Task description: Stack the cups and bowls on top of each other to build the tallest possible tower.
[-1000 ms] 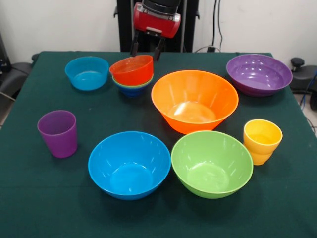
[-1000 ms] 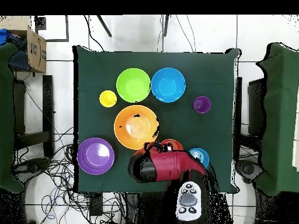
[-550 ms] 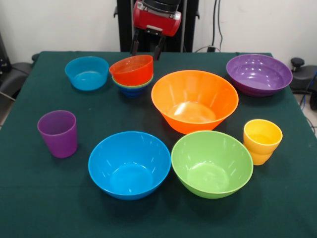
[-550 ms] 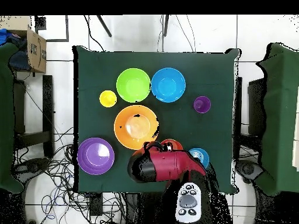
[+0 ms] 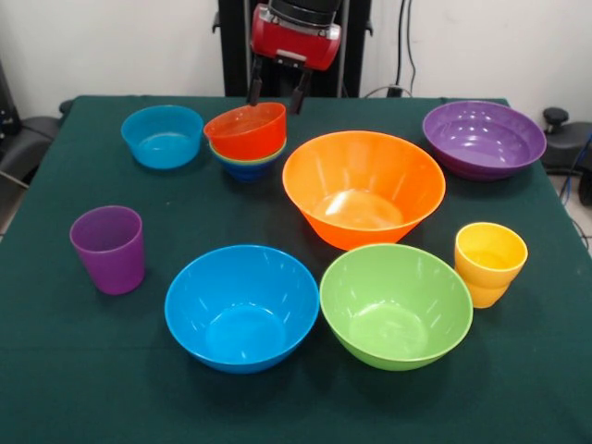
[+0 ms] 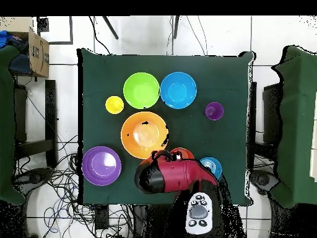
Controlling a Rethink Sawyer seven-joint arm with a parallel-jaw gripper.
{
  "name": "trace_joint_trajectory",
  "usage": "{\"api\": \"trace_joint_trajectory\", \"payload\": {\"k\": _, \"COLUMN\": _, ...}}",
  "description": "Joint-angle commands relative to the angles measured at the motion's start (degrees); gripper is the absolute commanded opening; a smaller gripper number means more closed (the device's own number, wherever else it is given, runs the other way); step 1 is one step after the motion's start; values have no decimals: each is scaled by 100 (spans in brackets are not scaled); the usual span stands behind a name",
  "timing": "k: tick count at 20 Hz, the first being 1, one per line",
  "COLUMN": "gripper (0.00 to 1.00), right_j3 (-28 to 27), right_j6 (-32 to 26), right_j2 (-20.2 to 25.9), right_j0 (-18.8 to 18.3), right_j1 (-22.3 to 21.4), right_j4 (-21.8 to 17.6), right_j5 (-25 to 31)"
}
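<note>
Gripper (image 5: pixel 276 92) hangs empty w/ fingers (image 5: pixel 253 91) apart, just behind the small pile (image 5: pixel 246 141): red-orange bowl (image 5: pixel 245 129) tilted on top, green and dark blue under. Next pick probably the light blue bowl (image 5: pixel 163 135) beside it; grab one wall of the rim, lift clear, then set down centred so the lean doesn't worsen.

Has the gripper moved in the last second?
Yes. In the front view the gripper has drifted slightly right, judged against the red-orange bowl below it, which stayed put.
</note>
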Motion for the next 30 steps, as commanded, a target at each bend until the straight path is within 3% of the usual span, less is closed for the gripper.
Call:
{"api": "trace_joint_trajectory", "payload": {"k": 1, "gripper": 100, "right_j3": -205, "right_j6": 580, "right_j2": 634, "right_j0": 77, "right_j1": 417, "right_j4": 149, "right_j5": -143}}
{"api": "trace_joint_trajectory", "payload": {"k": 13, "gripper": 100, "right_j3": -224, "right_j6": 696, "right_j2": 658, "right_j0": -22, "right_j1": 864, "right_j4": 91, "right_j5": -783}}
{"api": "trace_joint_trajectory", "payload": {"k": 30, "gripper": 100, "right_j3": -366, "right_j6": 642, "right_j2": 596, "right_j0": -48, "right_j1": 1226, "right_j4": 91, "right_j5": -1063}}
